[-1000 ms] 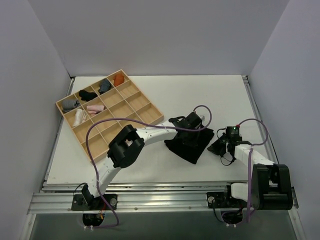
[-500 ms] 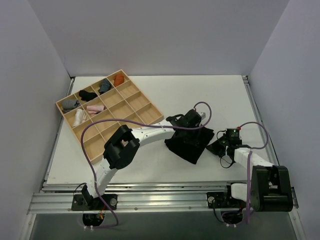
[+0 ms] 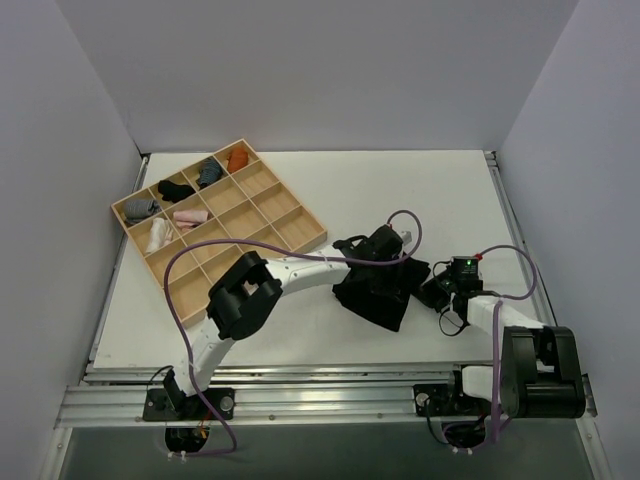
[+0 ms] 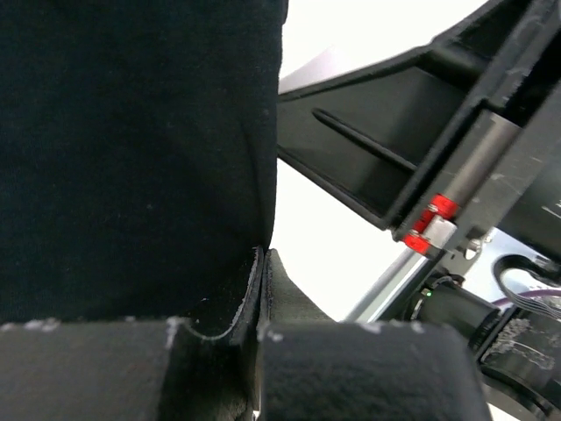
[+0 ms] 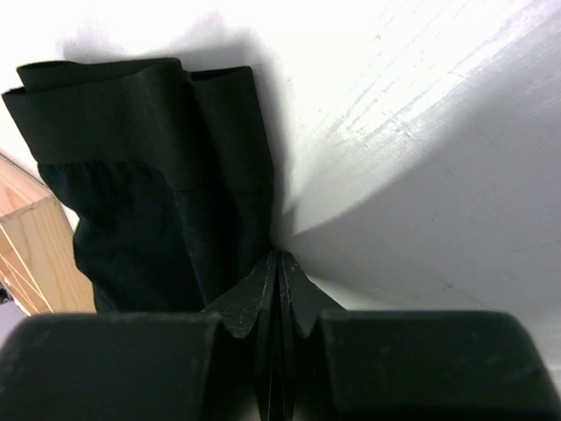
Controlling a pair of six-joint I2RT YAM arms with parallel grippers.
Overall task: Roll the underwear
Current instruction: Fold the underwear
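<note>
The black underwear (image 3: 372, 295) lies partly folded on the white table, right of centre. My left gripper (image 3: 390, 262) is at its far right edge, and my right gripper (image 3: 437, 292) is at its right corner. In the left wrist view the fabric (image 4: 131, 149) fills the left side, and the left gripper (image 4: 263, 254) is shut with the fabric's edge running into its tips. In the right wrist view the folded waistband (image 5: 149, 175) lies ahead, and the right gripper (image 5: 279, 256) is shut on a thin fold of it.
A wooden compartment tray (image 3: 284, 190) stands at the far left. It holds small rolled bundles: black (image 3: 175, 189), grey (image 3: 209, 171), orange (image 3: 237, 158) and pink (image 3: 189, 215). The right arm's body (image 4: 456, 175) sits close beside the left gripper. White walls enclose the table.
My right gripper has stayed at the underwear's right corner. My left gripper has shifted slightly nearer and rightward, and the fabric's right edge has bunched toward the right gripper.
</note>
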